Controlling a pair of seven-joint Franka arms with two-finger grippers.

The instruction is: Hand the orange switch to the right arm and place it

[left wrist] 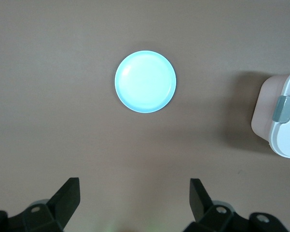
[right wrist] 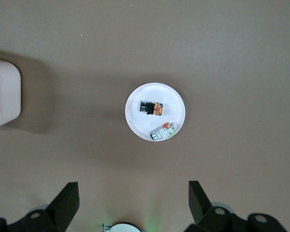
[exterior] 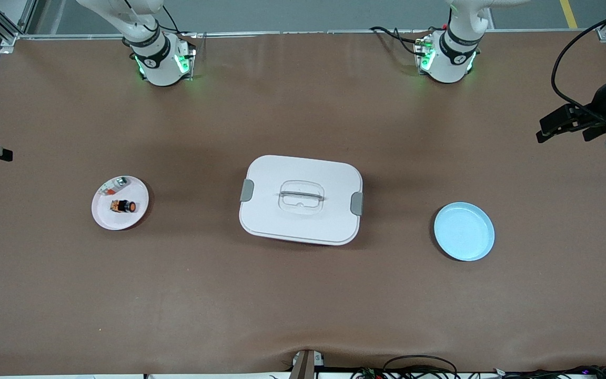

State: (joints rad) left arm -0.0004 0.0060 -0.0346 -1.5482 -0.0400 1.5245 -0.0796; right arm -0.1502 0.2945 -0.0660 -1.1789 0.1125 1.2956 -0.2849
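Round pale-blue plate (exterior: 464, 231) sits lowest; white lidded box (exterior: 301, 199) mid-frame. Tiny black-and-orange switch (exterior: 123, 206) lies on the round white plate (exterior: 120, 202) beside a silver-grey piece (exterior: 114, 185). Left gripper (left wrist: 135, 198) and right gripper (right wrist: 133, 199) hang released, waiting.

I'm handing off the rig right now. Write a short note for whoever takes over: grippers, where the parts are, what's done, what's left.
Left gripper: open, empty, up over the table's left-arm end, blue plate in its wrist view.
Right gripper: open, empty, up over the right-arm end, above the white plate.
Orange switch: lying on the white plate, beside a small silver-grey piece.
White lidded box: mid-table, closed.
Blue plate: bare.
Done: nothing yet; switch untouched.
Left: pick up the switch, pass it between the arms, place it, probably on the blue plate.
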